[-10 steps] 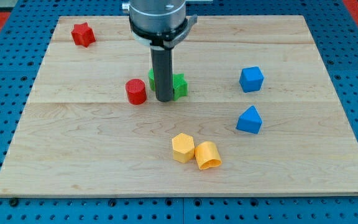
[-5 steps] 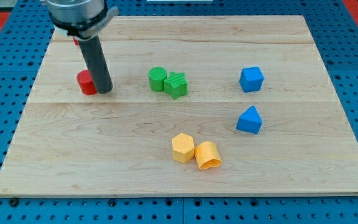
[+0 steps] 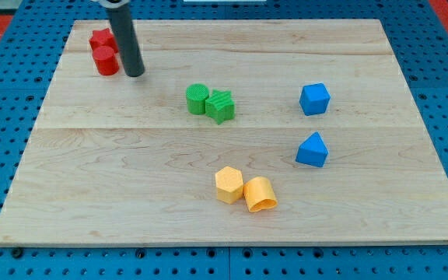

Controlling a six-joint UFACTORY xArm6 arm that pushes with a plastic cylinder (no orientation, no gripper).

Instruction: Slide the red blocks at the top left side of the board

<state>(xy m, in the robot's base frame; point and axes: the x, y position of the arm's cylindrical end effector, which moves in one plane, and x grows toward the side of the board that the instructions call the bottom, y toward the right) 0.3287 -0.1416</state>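
A red cylinder point(image 3: 106, 61) stands near the board's top left corner, touching a red star block point(image 3: 99, 39) just above it. My tip point(image 3: 134, 74) rests on the wooden board point(image 3: 131, 194) just to the right of the red cylinder, close to it or touching it. The rod rises to the view's top edge.
A green cylinder point(image 3: 197, 99) and a green star block point(image 3: 221, 106) sit together mid-board. A blue cube point(image 3: 314, 99) and a blue wedge-like block point(image 3: 312, 150) are at the right. Two yellow blocks point(image 3: 229, 185) point(image 3: 260, 194) lie touching near the bottom centre.
My tip has swept from beside the green blocks to the upper left, pushing the red cylinder up against the red star. The other blocks have not moved.
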